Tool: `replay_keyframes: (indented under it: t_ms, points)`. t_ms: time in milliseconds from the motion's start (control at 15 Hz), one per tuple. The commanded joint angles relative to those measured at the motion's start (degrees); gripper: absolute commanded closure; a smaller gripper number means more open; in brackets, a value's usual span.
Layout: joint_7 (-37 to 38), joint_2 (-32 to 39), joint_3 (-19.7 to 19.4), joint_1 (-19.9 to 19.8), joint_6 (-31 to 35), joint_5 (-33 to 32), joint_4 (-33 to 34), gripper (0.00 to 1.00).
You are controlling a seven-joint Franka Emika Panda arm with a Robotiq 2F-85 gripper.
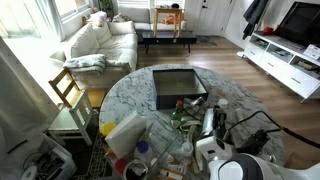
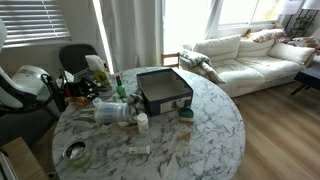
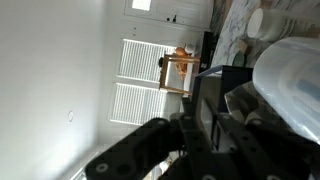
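Observation:
My gripper (image 1: pixel 200 118) reaches over the cluttered near edge of the round marble table (image 1: pixel 130 90), among bottles and small items. In an exterior view the gripper (image 2: pixel 95 90) sits beside upright bottles (image 2: pixel 98 68), left of the dark square tray (image 2: pixel 163 88). A big translucent jug (image 2: pixel 112 112) lies on its side just in front of it. In the wrist view the dark fingers (image 3: pixel 205 100) stand close together with only a slim gap. Whether anything is pinched there is unclear. A whitish jug (image 3: pixel 295 80) fills the right side.
An open glass jar, a small tube and a small white bottle (image 2: pixel 142 122) lie on the marble. A green item (image 2: pixel 186 113) sits by the tray. Around the table stand a white sofa (image 1: pixel 100 40), a wooden chair (image 1: pixel 68 90) and a TV stand (image 1: pixel 290 60).

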Motion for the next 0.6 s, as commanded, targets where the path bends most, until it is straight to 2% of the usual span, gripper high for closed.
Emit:
replay_keyframes:
  t_ms: [0, 133, 400, 533]
  points:
    - [-2.3, -5.9, 0.1, -3.0, 6.8, 1.1, -0.1, 0.51]
    - [-4.4, -9.8, -0.6, -4.6, 11.9, 2.6, 0.2, 0.36]
    - [-9.1, -17.2, -3.5, -7.3, 23.3, 10.5, 1.1, 0.05]
    - [-10.9, -20.0, -5.5, -7.9, 28.8, 14.8, 1.0, 0.0]
